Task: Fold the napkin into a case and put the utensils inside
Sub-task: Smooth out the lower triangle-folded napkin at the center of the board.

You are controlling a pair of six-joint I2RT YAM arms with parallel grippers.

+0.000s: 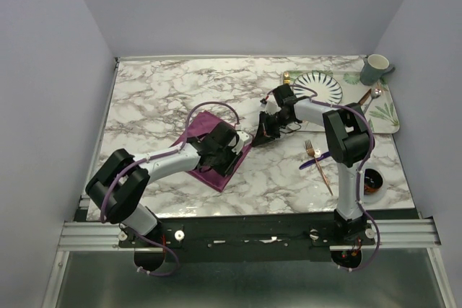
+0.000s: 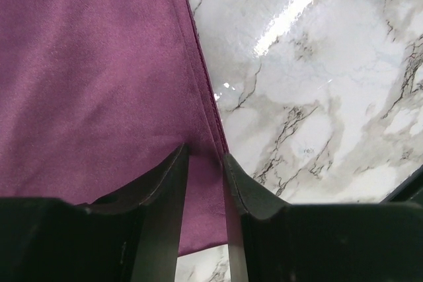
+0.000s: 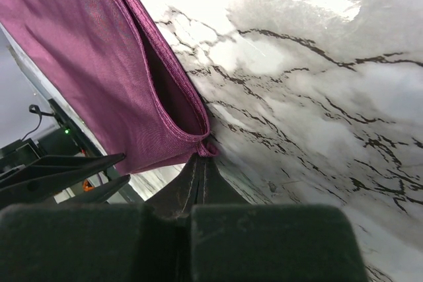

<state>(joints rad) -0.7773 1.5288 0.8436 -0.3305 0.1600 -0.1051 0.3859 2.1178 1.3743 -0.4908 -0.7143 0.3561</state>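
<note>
The plum-purple napkin lies folded on the marble left of centre. It also shows in the left wrist view and the right wrist view. My left gripper rests on it, its jaws a little apart astride the folded edge, with flat cloth between them. My right gripper is shut on a corner of the napkin and holds it lifted to the right, so the layers gape like a pocket. The copper fork and the dark blue knife lie crossed on the table to the right.
A tray at the back right carries a green-patterned plate, a grey mug, a silver spoon and a gold utensil. A small dark round object sits near the right front edge.
</note>
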